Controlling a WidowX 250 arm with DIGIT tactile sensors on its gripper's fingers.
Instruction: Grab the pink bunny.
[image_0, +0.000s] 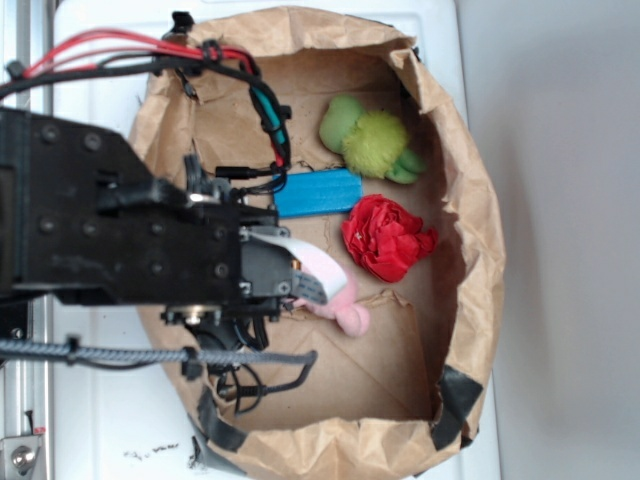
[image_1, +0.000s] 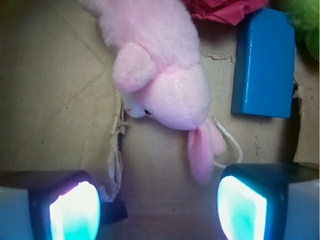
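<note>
1. Inside the brown paper-lined box (image_0: 470, 200), the black arm (image_0: 120, 220) reaches in from the left of the exterior view, its wrist hanging over the box floor with red and black cables (image_0: 150, 50) trailing above it.
2. Its claw (image_1: 157, 205) is open: in the wrist view the two fingers (image_1: 75, 210) stand well apart at the bottom corners, pads glowing teal, with bare cardboard between them and nothing held.
3. The pink bunny (image_1: 165, 65) lies on the cardboard floor just ahead of the claw, head toward the fingers, muzzle and dark eye turned to the left of the wrist view, one long ear reaching down close to the right-hand finger. Whether ear and finger touch cannot be told.
4. In the exterior view the bunny is partly hidden under the arm's end, only its pink rear showing.
5. A blue block (image_1: 264, 65) lies just beside the bunny; a red ruffled toy (image_0: 385, 238) sits near it, and a yellow-green plush (image_0: 370, 140) lies beyond the block.
</note>
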